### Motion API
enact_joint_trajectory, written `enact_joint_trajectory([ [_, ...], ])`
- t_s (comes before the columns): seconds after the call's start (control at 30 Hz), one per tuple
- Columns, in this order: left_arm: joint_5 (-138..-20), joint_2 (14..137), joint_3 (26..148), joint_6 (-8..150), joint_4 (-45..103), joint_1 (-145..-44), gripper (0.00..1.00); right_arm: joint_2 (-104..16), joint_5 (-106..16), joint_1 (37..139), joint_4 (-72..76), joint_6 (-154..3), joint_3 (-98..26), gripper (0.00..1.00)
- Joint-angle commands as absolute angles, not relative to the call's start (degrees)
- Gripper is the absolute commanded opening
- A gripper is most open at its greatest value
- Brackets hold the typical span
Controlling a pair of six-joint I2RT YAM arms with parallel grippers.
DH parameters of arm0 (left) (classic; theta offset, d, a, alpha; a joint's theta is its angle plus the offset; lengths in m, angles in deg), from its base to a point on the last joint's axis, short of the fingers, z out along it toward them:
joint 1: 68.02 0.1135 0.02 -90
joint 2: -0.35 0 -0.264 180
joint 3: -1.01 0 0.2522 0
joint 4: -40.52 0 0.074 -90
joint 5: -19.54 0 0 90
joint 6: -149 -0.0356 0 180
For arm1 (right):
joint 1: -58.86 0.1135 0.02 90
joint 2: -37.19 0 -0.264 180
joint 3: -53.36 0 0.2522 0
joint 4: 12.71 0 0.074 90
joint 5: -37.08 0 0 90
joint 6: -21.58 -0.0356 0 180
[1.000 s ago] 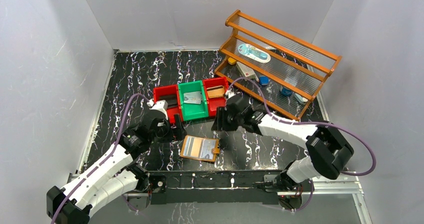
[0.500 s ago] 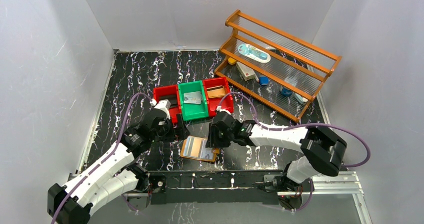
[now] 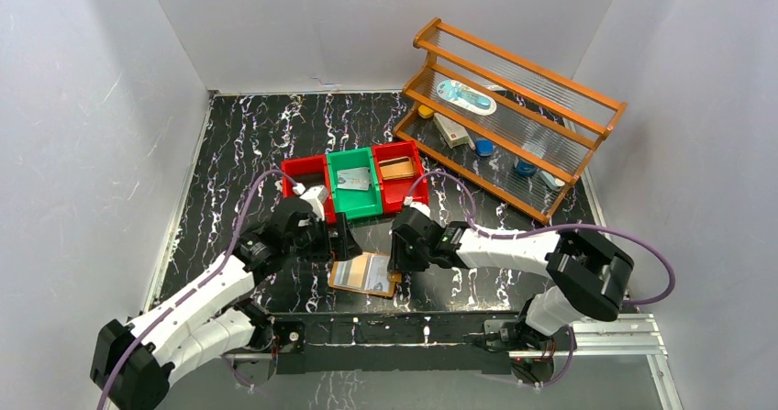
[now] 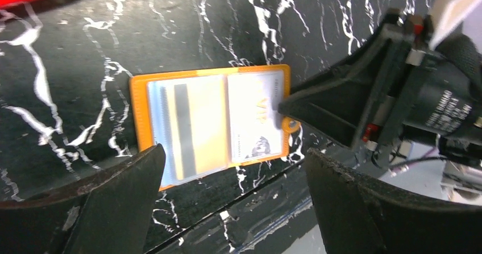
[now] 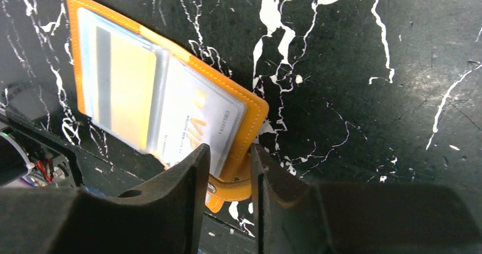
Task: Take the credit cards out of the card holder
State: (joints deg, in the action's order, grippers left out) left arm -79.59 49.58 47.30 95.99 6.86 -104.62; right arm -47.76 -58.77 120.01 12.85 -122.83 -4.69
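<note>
The card holder [image 3: 365,273] lies open and flat near the table's front edge, tan-orange with clear pockets. Two credit cards sit in the pockets: a yellow one with a grey stripe [image 4: 185,126] and a white printed one [image 4: 256,117]. My right gripper [image 5: 227,152] is down at the holder's right edge. Its jaws are narrow, one over the white card [image 5: 190,123], the other outside the rim, and the snap tab [image 5: 233,188] lies between them with a gap still showing. My left gripper [image 4: 232,157] hovers wide open above the holder's left half [image 3: 341,243], holding nothing.
A red, green and red row of bins [image 3: 316,176] stands just behind the holder; the green one holds a card [image 3: 356,181], the right red one a brown case [image 3: 396,167]. A wooden rack [image 3: 514,107] fills the back right. The arms' base rail [image 3: 394,323] runs close in front.
My right gripper has come down and to the left onto the holder's right edge, and its jaws have narrowed. My left gripper has moved right, closer over the holder.
</note>
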Motion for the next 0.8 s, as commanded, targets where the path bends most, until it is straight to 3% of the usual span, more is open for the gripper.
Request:
enact_joint_trajectory([
  [0.0,-90.0,52.1,46.9,94.6,12.3,-104.8,0.89,-50.1,-58.3,119.9,7.7,-124.8,-3.0,0.37],
  [0.23,-99.0,60.1,46.0,94.1,17.6,-104.8,0.77,-50.9,-57.2,119.6,2.1,-126.5,0.9,0.23],
  [0.77,-95.5,70.3,42.9,96.8,19.1,-105.4,0.67,-51.9,-51.7,117.0,-11.1,-131.1,10.2,0.18],
])
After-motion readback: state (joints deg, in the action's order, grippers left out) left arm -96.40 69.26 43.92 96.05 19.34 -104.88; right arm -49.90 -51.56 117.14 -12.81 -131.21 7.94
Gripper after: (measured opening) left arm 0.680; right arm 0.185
